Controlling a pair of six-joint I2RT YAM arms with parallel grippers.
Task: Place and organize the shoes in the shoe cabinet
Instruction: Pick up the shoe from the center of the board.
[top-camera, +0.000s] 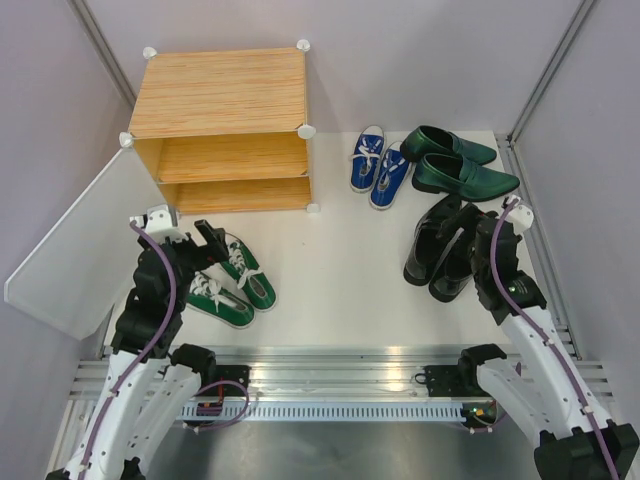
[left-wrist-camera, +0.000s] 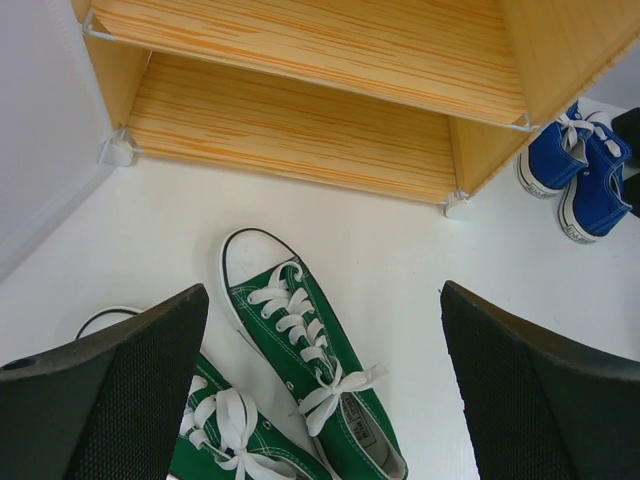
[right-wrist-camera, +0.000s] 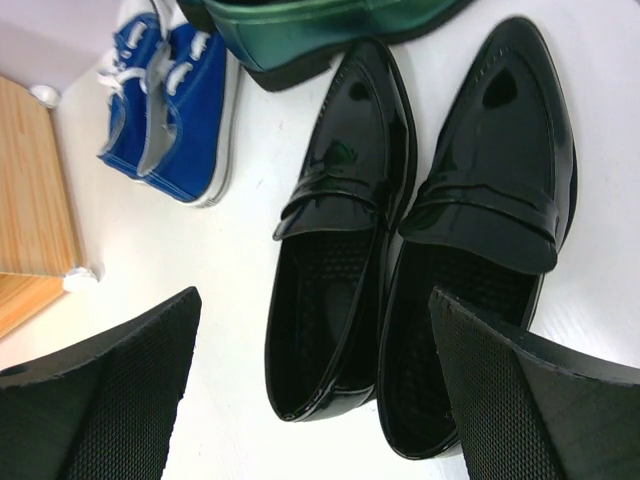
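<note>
Right wrist view: green loafers (right-wrist-camera: 320, 35) half out of frame.

The cabinet (top-camera: 220, 95) is pale wood grain, matt. The green sneakers (left-wrist-camera: 262, 322) and blue sneakers (right-wrist-camera: 175, 110) look like cloth, while the black shoes (right-wrist-camera: 350, 170) and dark-green loafers (top-camera: 465, 178) are smooth and glossy.

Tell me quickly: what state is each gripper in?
Left gripper: open, holding nothing, above the green sneakers.
Right gripper: open, holding nothing, above the black shoes.
</note>
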